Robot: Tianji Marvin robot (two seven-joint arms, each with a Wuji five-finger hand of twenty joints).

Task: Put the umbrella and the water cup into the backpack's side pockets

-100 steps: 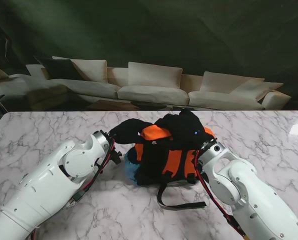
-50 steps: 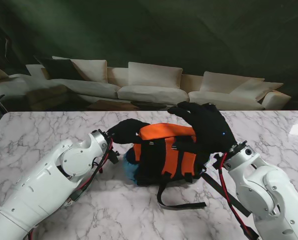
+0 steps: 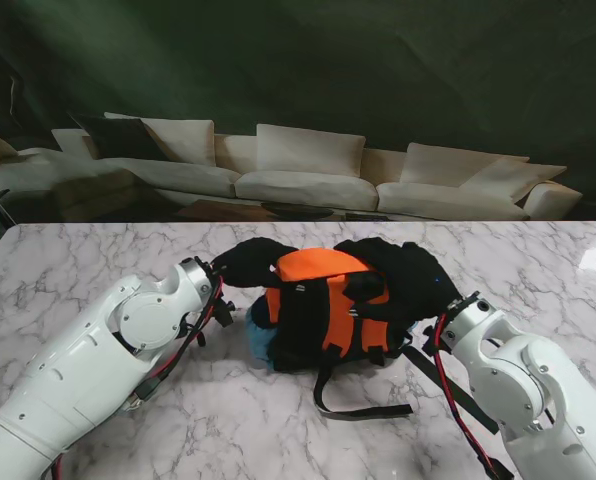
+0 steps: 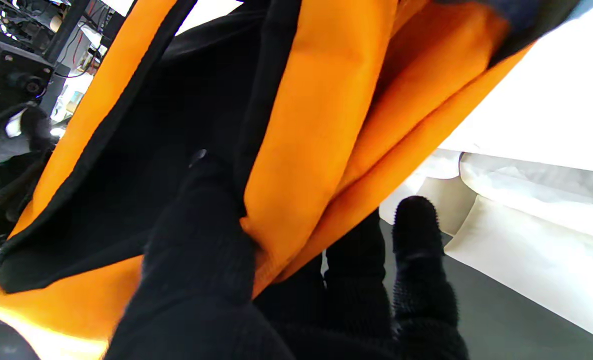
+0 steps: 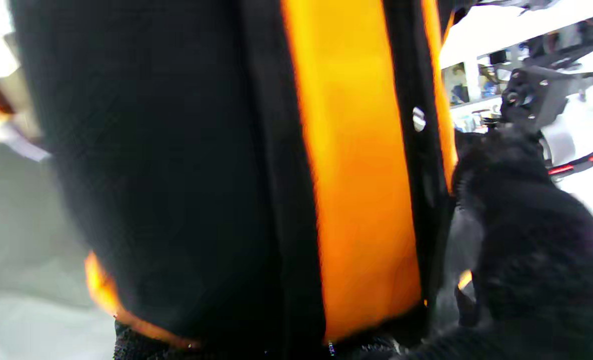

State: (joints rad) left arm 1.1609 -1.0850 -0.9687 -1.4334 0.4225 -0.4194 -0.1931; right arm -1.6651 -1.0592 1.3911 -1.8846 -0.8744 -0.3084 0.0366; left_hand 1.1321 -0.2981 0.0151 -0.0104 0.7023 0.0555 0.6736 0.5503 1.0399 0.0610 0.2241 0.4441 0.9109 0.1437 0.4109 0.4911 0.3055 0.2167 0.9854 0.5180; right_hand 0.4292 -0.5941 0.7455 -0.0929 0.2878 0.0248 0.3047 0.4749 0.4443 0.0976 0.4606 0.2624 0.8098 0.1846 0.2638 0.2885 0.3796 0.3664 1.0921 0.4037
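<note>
Marble surface (image 3: 98, 255) before a cream sofa (image 3: 298, 170) carries the orange-and-black backpack (image 3: 323, 310) at its middle, left hand (image 3: 250, 262) grasping its far-left top edge, right hand (image 3: 408, 280) pressed against its right side (grip unclear).

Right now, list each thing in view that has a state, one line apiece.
Backpack: orange and black, standing on the marble table, gripped by the left hand.
Shoulder strap: loose, trailing on the table nearer to me.
Blue item: at the backpack's left side, partly hidden.
Left hand: shut on the backpack's upper left edge.
Right hand: pressed on the backpack's right side.
</note>
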